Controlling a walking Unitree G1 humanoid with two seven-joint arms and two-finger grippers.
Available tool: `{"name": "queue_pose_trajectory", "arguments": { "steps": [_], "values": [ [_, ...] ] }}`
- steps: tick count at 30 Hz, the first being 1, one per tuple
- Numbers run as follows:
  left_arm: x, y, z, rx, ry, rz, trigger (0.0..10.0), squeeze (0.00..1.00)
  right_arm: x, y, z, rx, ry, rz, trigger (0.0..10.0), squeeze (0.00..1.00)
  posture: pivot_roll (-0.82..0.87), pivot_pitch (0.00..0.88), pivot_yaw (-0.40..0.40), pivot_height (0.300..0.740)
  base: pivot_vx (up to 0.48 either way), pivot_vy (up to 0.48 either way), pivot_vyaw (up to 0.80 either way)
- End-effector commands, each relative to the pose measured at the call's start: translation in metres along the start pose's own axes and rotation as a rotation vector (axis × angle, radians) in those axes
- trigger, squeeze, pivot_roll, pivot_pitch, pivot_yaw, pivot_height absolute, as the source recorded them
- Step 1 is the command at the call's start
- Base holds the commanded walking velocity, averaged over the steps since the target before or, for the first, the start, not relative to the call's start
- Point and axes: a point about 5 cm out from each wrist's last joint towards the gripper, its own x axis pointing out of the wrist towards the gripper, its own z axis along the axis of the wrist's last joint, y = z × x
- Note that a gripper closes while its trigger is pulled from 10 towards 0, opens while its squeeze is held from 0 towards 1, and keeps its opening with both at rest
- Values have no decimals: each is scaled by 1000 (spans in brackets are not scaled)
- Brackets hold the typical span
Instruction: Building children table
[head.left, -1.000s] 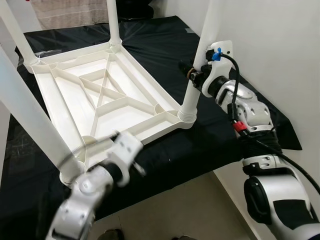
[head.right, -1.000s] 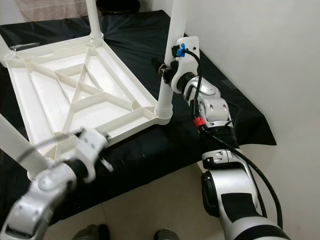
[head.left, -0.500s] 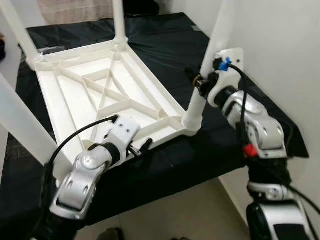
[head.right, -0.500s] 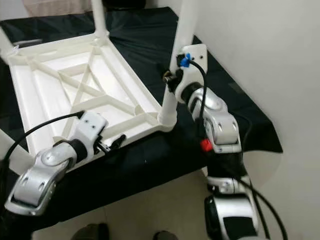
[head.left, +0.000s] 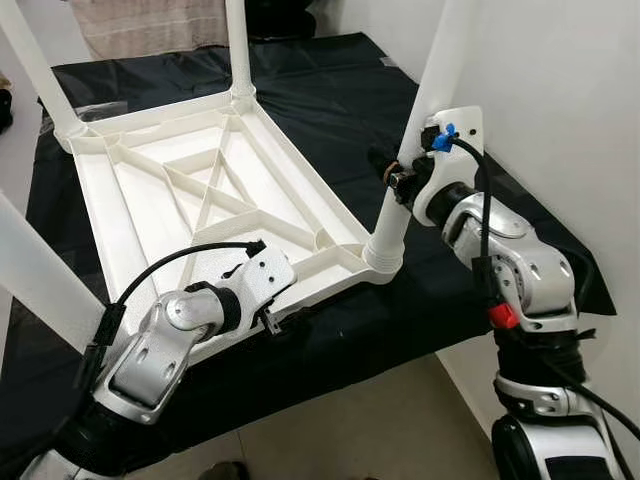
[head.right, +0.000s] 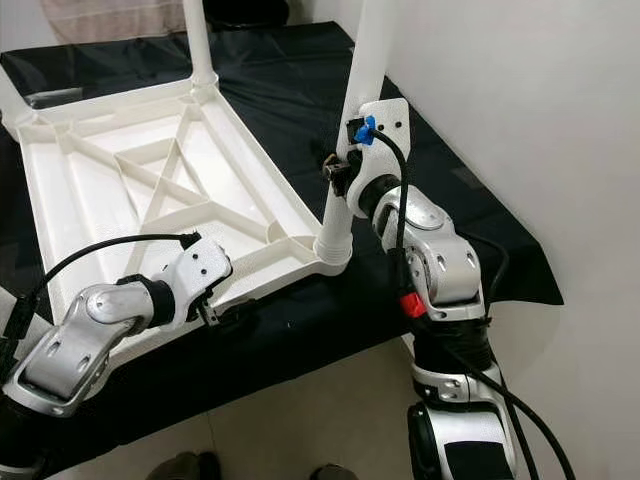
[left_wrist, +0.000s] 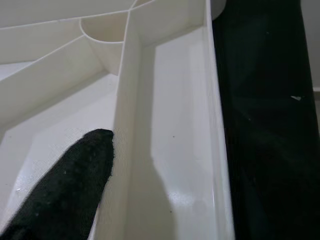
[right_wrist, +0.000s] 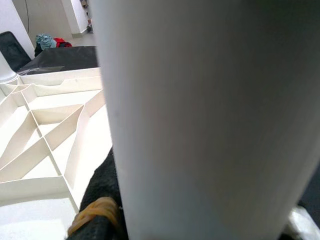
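The upturned table (head.left: 200, 190) lies on the black bench (head.left: 330, 90). Right tool (head.left: 392, 178) grips the 3 o'clock leg (head.left: 405, 170); keep it upright. Left tool (head.left: 280, 318), state unclear, should steady the near rim (head.left: 320, 280).

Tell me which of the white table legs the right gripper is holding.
The near right corner leg, standing at the tabletop's corner closest to the wall. The right gripper clamps it partway up; the other legs stand untouched.
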Motion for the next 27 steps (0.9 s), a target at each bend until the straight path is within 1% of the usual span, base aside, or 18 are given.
{"name": "queue_pose_trajectory", "arguments": {
  "steps": [1, 2, 4, 5, 6, 7, 8, 10, 12, 14, 16, 18, 19, 22, 23, 24, 26, 27],
  "values": [
    [8, -29, -21, -77, 73, -200, 3686, 0, -1, -1, -30, 42, 148, -12, 0, 0, -92, 180, -77, 740, 0, 0, 0],
    [7, -31, -19, -75, 63, -217, 549, 0, 0, -1, -30, 44, 148, -12, 0, 0, -91, 180, -78, 740, 0, 0, 0],
    [7, -31, -19, -75, 63, -217, 549, 0, 0, -1, -30, 44, 148, -12, 0, 0, -91, 180, -78, 740, 0, 0, 0],
    [7, -32, -16, -68, 50, -227, 3255, 0, 0, 0, -30, 45, 149, -13, 0, 0, -91, 180, -78, 740, 0, 0, 0],
    [7, -32, -16, -68, 50, -227, 3255, 0, 0, 0, -30, 45, 149, -13, 0, 0, -91, 180, -78, 740, 0, 0, 0],
    [8, -31, -7, -73, 3, -210, 10000, 0, 0, 0, -30, 46, 149, -13, 0, 0, -91, 181, -79, 740, 0, 0, 0],
    [8, -29, 2, -68, -47, -188, 10000, 0, 0, 0, -29, 47, 148, -13, 0, 0, -89, 181, -80, 740, 0, 0, 0],
    [8, -29, 2, -68, -47, -188, 10000, 0, 0, 0, -29, 47, 148, -13, 0, 0, -89, 181, -80, 740, 0, 0, 0],
    [6, -19, 41, -77, -244, -98, 10000, 0, 0, 2, -28, 50, 147, -11, 0, 0, -85, 183, -81, 740, 0, 0, 0],
    [6, -19, 41, -77, -244, -98, 10000, 0, 0, 2, -28, 50, 147, -11, 0, 0, -85, 183, -81, 740, 0, 0, 0],
    [0, -21, 70, -82, -389, -89, 10000, 0, 0, 3, -28, 53, 146, -7, 0, 0, -83, 184, -80, 740, 0, 0, 0],
    [-1, -25, 76, -79, -414, -106, 10000, 0, 0, 4, -28, 54, 146, -7, 0, 0, -83, 184, -80, 740, 0, 0, 0],
    [2, -34, 72, -54, -382, -150, 10000, 0, 0, 4, -28, 55, 146, -7, 0, 0, -82, 185, -80, 740, 0, 0, 0],
    [4, -40, 68, -36, -353, -182, 10000, 0, 0, 4, -28, 56, 146, -7, 0, 0, -81, 185, -79, 740, 0, 0, 0],
    [7, -44, 60, -16, -302, -190, 10000, 0, 0, 4, -28, 56, 146, -7, 0, 0, -82, 186, -78, 740, 0, 0, 0],
    [7, -44, 60, -16, -302, -190, 10000, 0, 0, 4, -28, 56, 146, -7, 0, 0, -82, 186, -78, 740, 0, 0, 0],
    [13, -41, 45, 22, -193, -134, 10000, 0, 0, 4, -27, 58, 147, -7, 0, 0, -82, 186, -77, 740, 0, 0, 0],
    [13, -41, 45, 22, -193, -134, 10000, 0, 0, 4, -27, 58, 147, -7, 0, 0, -82, 186, -77, 740, 0, 0, 0]
  ]
}}
